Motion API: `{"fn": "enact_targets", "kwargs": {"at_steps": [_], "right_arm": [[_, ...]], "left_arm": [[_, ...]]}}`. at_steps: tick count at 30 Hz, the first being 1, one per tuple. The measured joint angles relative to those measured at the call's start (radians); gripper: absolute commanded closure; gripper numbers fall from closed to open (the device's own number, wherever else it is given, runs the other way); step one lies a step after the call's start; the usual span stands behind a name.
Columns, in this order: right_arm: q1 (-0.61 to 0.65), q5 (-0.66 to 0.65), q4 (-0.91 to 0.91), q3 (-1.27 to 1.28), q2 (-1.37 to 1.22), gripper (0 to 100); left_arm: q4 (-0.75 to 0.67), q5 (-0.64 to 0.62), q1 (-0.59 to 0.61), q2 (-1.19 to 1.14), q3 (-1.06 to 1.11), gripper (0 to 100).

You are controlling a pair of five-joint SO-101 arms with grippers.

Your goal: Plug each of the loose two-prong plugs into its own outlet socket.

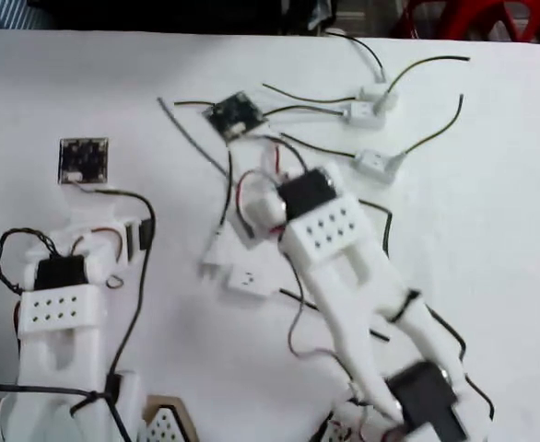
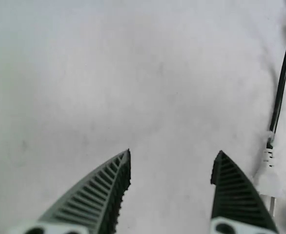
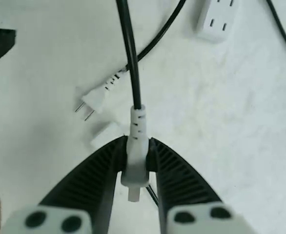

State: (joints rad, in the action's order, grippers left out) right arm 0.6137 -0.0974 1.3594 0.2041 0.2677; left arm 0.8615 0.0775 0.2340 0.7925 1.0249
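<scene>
My right gripper (image 3: 136,141) is shut on a white two-prong plug (image 3: 134,165), whose black cable (image 3: 129,53) runs away from the fingers. Just past it lie a loose white plug (image 3: 94,102) with bare prongs and a small white outlet block (image 3: 104,135). In the high view this gripper (image 1: 240,224) is at the table's middle, beside the loose plug (image 1: 211,259) and the outlet socket (image 1: 249,279). My left gripper (image 2: 174,155) is open over bare table, with another white plug (image 2: 267,171) on a black cable (image 2: 282,83) beside one finger.
Three more white outlet blocks (image 1: 373,163) (image 1: 362,113) (image 1: 379,94) with black leads lie at the back right. Two small dark circuit boards (image 1: 84,158) (image 1: 235,116) are the wrist cameras on my arms. The left arm (image 1: 58,308) stands at the front left.
</scene>
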Motion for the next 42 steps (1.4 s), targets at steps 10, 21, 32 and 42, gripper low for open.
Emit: {"fn": "enact_targets", "kwargs": {"at_steps": [10,21,32,42], "right_arm": [[0.023,0.112,-0.331,0.410,0.393,98.1],[0.023,0.118,-0.542,0.723,0.651,98.1],[-0.002,0.120,-0.634,0.783,0.620,98.1],[-0.072,0.118,-0.700,0.786,0.505,98.1]], "left_arm": [[0.000,-0.121,-0.187,0.000,-0.138,74],[-0.091,-0.124,-0.374,0.000,-0.169,74],[0.012,-0.124,-0.539,0.000,-0.230,73],[0.015,-0.017,-0.597,0.002,-0.249,73]]}}
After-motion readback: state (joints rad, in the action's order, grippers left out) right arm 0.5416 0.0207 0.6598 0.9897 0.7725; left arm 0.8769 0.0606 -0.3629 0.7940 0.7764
